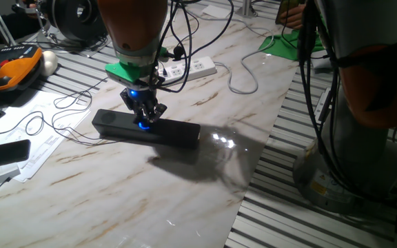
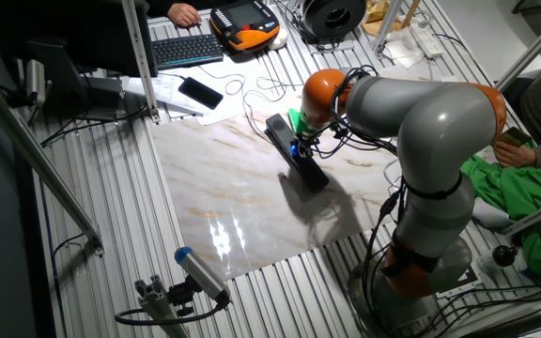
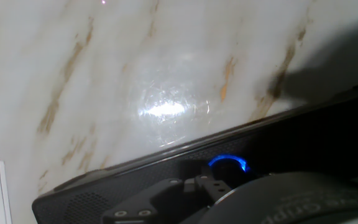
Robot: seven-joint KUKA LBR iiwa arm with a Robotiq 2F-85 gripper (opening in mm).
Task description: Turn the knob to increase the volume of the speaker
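Observation:
The speaker (image 1: 178, 132) is a long, slim black bar lying on the marble board (image 1: 116, 200). It also shows in the other fixed view (image 2: 312, 174) and in the hand view (image 3: 303, 137). The knob (image 1: 143, 125) glows blue at the middle of the bar; its ring shows in the hand view (image 3: 227, 163) and as a blue glint in the other fixed view (image 2: 294, 150). My gripper (image 1: 144, 117) points straight down at the bar's middle, its fingers close together around the knob. The fingertips hide most of the knob.
A white power strip (image 1: 191, 67) lies behind the speaker, and loose cables (image 1: 67, 124) lie behind and left of it. Papers (image 1: 40, 148) and a flat black device (image 1: 2, 153) lie at the left. The board's right edge (image 1: 253, 179) drops to a slatted table.

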